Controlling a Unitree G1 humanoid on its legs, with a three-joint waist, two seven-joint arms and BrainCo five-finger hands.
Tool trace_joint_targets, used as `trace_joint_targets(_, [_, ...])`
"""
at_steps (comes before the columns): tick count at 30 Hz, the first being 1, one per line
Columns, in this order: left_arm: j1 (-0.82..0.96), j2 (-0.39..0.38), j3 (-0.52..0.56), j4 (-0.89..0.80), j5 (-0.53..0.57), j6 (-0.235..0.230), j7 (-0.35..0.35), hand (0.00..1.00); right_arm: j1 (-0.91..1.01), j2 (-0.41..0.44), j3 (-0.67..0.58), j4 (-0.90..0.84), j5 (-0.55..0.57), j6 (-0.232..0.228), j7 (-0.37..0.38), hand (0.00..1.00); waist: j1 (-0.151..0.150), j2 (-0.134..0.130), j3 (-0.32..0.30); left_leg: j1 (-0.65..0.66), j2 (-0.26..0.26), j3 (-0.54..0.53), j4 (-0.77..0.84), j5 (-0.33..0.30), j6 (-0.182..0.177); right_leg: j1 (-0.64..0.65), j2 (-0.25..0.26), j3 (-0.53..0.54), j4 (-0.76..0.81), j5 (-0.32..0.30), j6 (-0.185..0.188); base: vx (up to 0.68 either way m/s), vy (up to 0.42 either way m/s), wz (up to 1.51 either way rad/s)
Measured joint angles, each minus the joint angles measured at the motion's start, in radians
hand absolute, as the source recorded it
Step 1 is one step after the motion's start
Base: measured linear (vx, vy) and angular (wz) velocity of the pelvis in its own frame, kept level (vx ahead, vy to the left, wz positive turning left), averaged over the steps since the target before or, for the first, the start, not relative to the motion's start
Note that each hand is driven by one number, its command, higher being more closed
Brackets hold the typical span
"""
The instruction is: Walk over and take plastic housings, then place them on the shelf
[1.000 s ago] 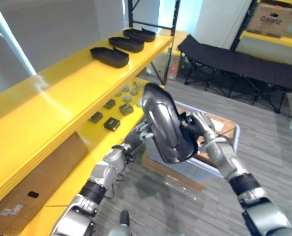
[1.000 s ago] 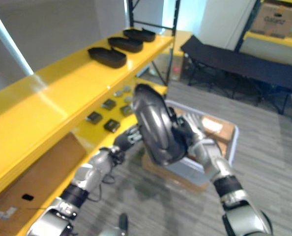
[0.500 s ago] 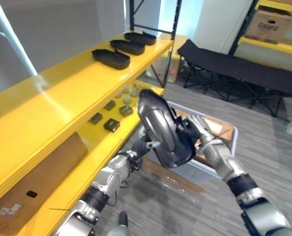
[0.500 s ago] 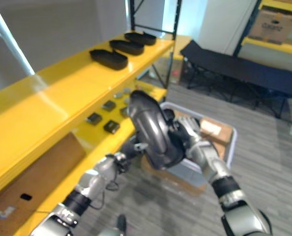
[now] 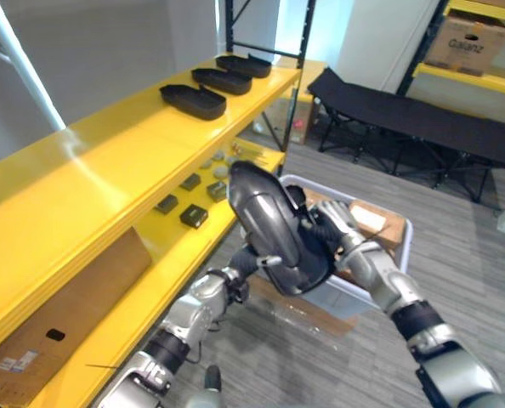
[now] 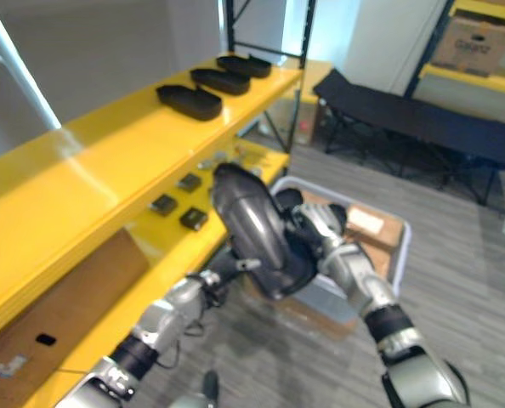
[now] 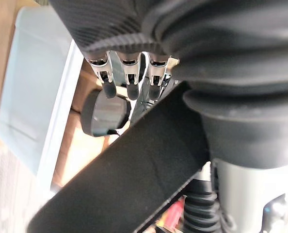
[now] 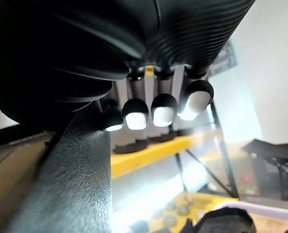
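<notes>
Plastic housing (image 5: 280,229) is held in the air, clasped between left hand (image 5: 254,259) and right hand (image 5: 331,228), beside the yellow shelf (image 5: 108,170) above the bin (image 5: 348,293), not yet placed; three housings (image 5: 193,99) already lie on the top level.

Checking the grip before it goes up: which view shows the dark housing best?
The left eye view: the whole housing shows, tilted on edge, held between the left hand and the right hand. The right eye view shows much the same. Each wrist view shows a strip of its edge.
</notes>
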Motion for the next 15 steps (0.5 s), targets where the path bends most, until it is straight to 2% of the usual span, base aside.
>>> trace_joint_targets(4, [0.011,-0.001,0.002,0.005,0.0,-0.032,0.028,0.0,0.0,0.0,0.003,0.0,-0.029,-0.032,-0.018,1.0,0.001,0.0,0.0,0.0,0.0,0.0,0.0,0.0,0.0,0.0,0.0,0.0,0.0,0.0,0.0,0.0,0.0,0.0])
trace_joint_targets(5, [0.014,-0.001,0.003,0.01,0.002,-0.04,0.035,1.0,0.0,0.0,0.003,-0.001,-0.032,-0.045,-0.022,1.0,0.001,0.0,0.0,0.0,0.0,0.0,0.0,0.0,0.0,0.0,0.0,0.0,0.0,0.0,0.0,0.0,0.0,0.0])
trace_joint_targets(11, [0.03,-0.007,0.019,0.037,0.039,-0.105,0.09,1.0,0.0,0.002,0.012,-0.011,-0.023,-0.07,-0.044,1.0,0.001,0.0,0.0,0.0,0.0,0.001,0.0,0.0,0.0,-0.001,0.0,0.001,-0.004,0.0,0.0,0.0,0.0,0.0])
trace_joint_targets(15, [0.061,-0.031,0.057,0.038,0.034,-0.159,0.144,1.0,0.021,0.019,0.012,-0.066,0.031,-0.098,-0.049,1.0,0.0,-0.001,0.0,-0.001,0.001,0.001,0.0,-0.001,-0.002,-0.002,0.0,0.001,-0.007,-0.002,0.0,0.0,0.0,0.0])
